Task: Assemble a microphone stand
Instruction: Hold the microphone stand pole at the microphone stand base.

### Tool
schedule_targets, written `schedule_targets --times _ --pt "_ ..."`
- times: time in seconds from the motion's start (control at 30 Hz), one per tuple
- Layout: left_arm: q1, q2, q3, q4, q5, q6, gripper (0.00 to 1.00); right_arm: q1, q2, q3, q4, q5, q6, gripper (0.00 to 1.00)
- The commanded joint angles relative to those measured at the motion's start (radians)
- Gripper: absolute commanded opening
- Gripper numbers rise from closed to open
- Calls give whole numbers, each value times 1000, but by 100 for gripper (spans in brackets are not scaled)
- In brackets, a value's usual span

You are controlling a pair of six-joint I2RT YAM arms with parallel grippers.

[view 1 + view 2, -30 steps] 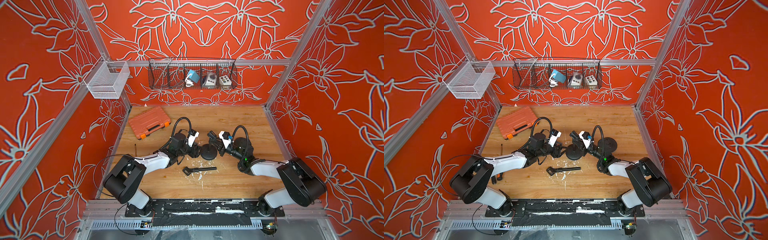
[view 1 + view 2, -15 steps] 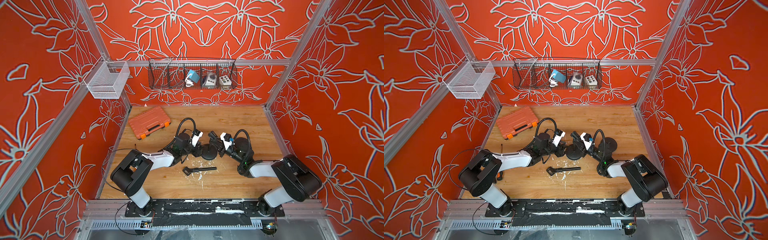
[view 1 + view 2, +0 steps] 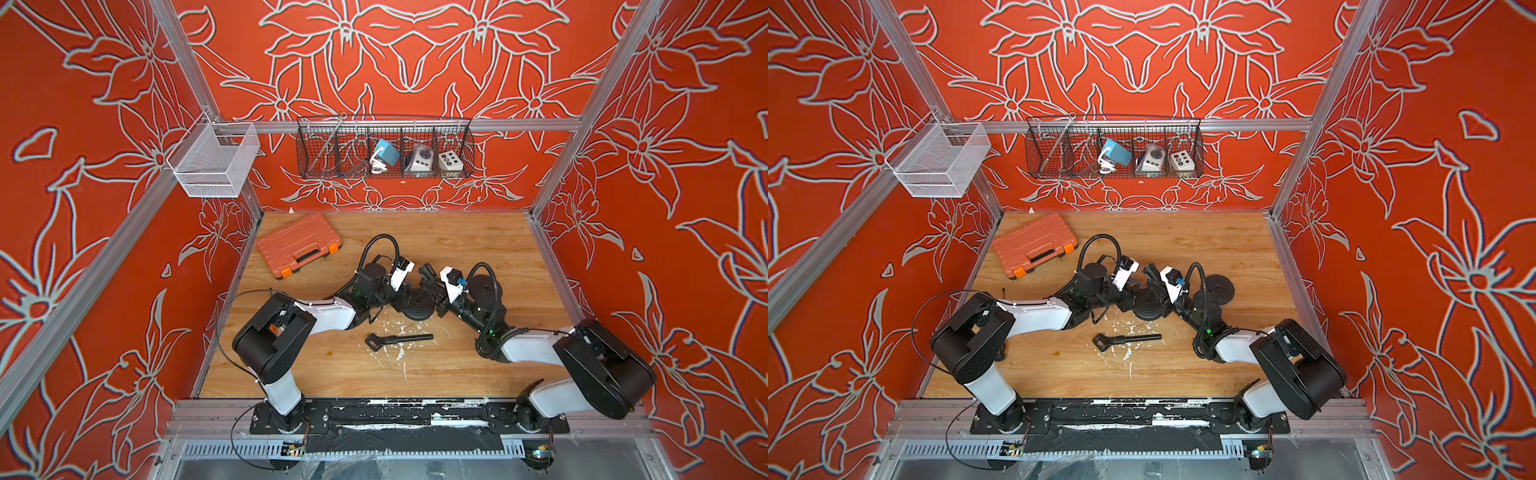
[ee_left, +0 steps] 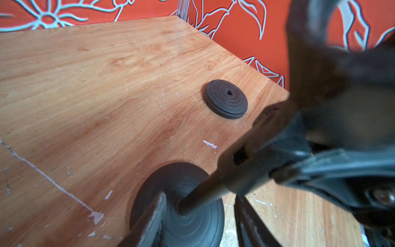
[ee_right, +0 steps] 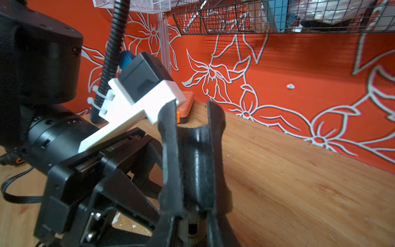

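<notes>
Left wrist view: the stand post (image 4: 233, 171) meets the centre of the round base (image 4: 192, 226). The left gripper (image 4: 198, 196) straddles the post's foot, jaws apart and touching nothing. The right gripper (image 5: 191, 111) is clamped on the post's upper end. In a top view the base (image 3: 417, 306) sits mid-frame, just above a loose black rod (image 3: 398, 340). The base looks dense and steady, the post stiff and smooth. A hold low on the post, near the base, looks best.
</notes>
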Motion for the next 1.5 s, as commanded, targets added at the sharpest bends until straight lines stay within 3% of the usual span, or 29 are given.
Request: schedule_targets --times 0.0,0.17,0.33,0.83,1.23,1.47 --pt "-5 26 28 47 30 -3 45 31 -30 -43 -207 159 -13 0" --pt "-5 49 40 69 51 -13 38 42 -86 -29 -328 219 1 0" --pt "-8 59 36 93 65 -16 38 50 -138 -26 -412 261 25 0" --pt "-35 74 49 104 98 6 41 50 -113 28 -533 183 60 0" --pt "-43 119 94 109 101 -7 40 51 -227 43 -742 223 85 0" --pt "-65 148 104 135 118 -11 40 51 -269 16 -737 227 77 0"
